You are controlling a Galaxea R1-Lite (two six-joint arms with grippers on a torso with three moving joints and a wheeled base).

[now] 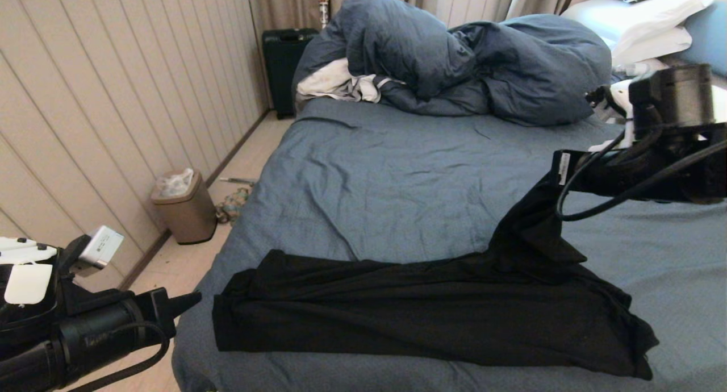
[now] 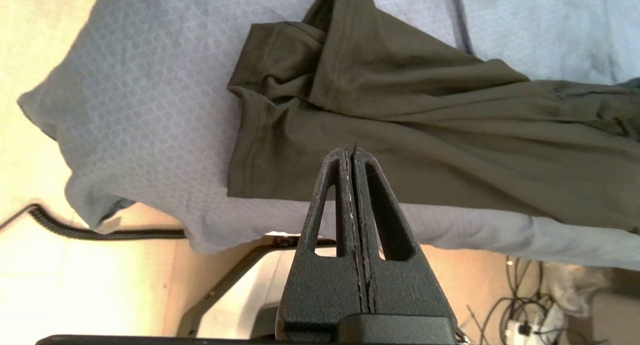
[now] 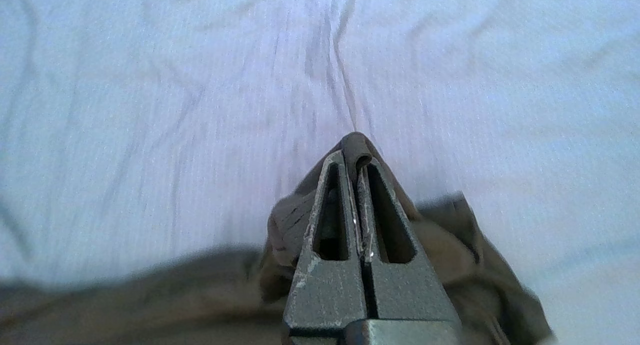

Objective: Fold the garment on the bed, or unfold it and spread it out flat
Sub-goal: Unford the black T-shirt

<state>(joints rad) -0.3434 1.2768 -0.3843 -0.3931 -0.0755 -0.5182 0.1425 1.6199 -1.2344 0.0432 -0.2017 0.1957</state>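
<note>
Our right gripper (image 3: 356, 160) is clenched on a fold of the shirt (image 1: 431, 312), lifting one corner above the bed (image 1: 397, 176); the rest lies in a long folded band near the bed's front edge. We judge unfolding under way. The head and left wrist views show our left gripper (image 2: 350, 152) clamped empty beside the band's end.

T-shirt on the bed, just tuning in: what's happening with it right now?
The right gripper has its jaws shut on a pinch of the black T-shirt and holds that part lifted off the bed, so the fabric rises in a peak on the robot's right. The rest lies as a long, bunched strip across the near edge of the sheet. The left gripper, jaws shut and empty, hovers off the shirt's other end.
</note>
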